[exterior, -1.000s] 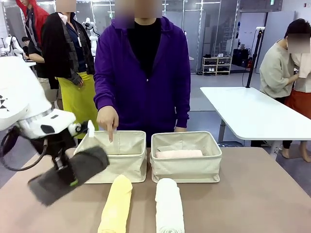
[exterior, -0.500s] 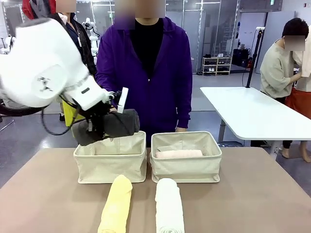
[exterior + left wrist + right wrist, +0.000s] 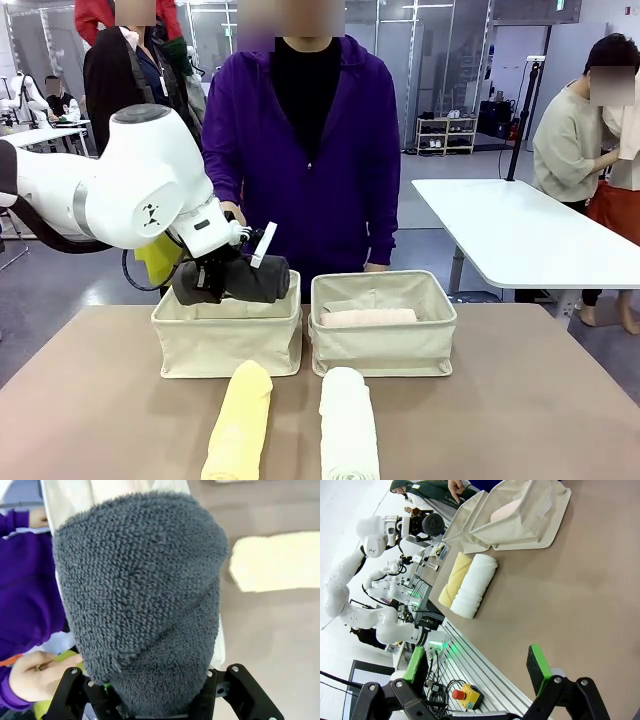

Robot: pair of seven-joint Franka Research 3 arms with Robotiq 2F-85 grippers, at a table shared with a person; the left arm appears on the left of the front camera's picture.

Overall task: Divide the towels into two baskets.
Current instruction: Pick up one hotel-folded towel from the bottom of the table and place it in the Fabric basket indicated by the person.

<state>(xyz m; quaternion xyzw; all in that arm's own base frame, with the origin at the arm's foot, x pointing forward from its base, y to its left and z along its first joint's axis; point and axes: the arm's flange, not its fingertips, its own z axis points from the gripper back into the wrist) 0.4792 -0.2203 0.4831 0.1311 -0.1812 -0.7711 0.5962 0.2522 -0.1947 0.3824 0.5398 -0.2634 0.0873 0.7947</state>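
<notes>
Swung up from low beside the left basket point(image 3: 228, 345) within the last second, the dark grey towel point(image 3: 245, 281) now hangs crosswise just above that basket's opening, clamped in the left fingers point(image 3: 207, 287). The person's hand point(image 3: 37, 672), pointing into the basket a second ago, has drawn back behind it.

We judge the step in hand to be the drop into the left basket. The next move calls for lowering the roll between the soft walls, lined up with the basket's length, before the fingers let go.

The pink towel point(image 3: 367, 318) lies in the right basket point(image 3: 385, 350), just beside. The yellow towel point(image 3: 240, 420) waits on the surface point(image 3: 520, 400) in front of the left basket, with the white towel point(image 3: 348, 425) to its right. The right fingers point(image 3: 538, 666) stand spread and empty, well apart.
</notes>
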